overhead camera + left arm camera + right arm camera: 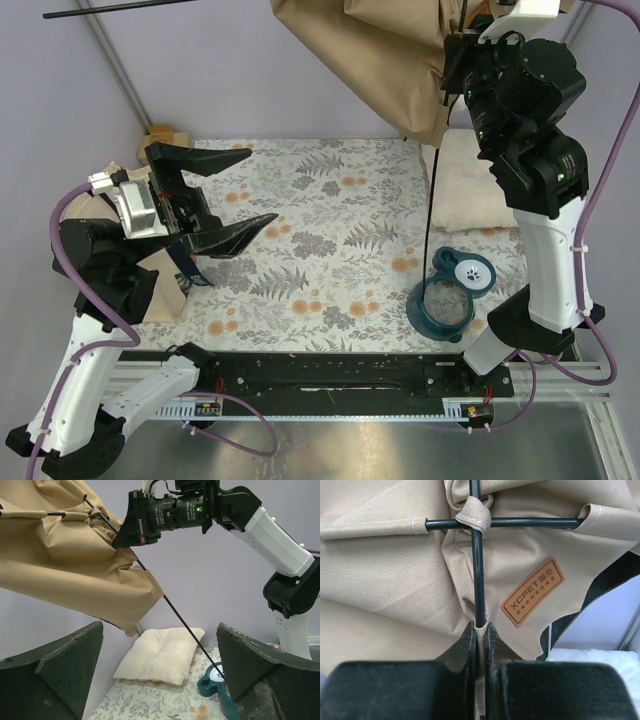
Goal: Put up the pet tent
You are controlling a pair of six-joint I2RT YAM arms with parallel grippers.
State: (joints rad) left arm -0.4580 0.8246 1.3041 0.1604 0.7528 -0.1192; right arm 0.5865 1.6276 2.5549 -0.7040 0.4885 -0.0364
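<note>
The pet tent [370,55], tan canvas with black trim, hangs in the air at the top of the top view, held up by my right gripper [455,55]. In the right wrist view the right gripper [480,630] is shut on a thin dark pole [476,555] and a fold of canvas, just below where two poles cross; a brown label patch [532,591] sits to the right. A long pole [432,200] hangs down to the table. My left gripper [235,190] is open and empty over the table's left side. The tent [65,565] and the pole [185,630] also show in the left wrist view.
A cream fluffy pillow [470,185] lies at the back right, also in the left wrist view [162,655]. A teal pet bowl [450,290] sits at the right front. A beige bag [160,290] lies under the left arm. A floral cloth [330,250] covers the table.
</note>
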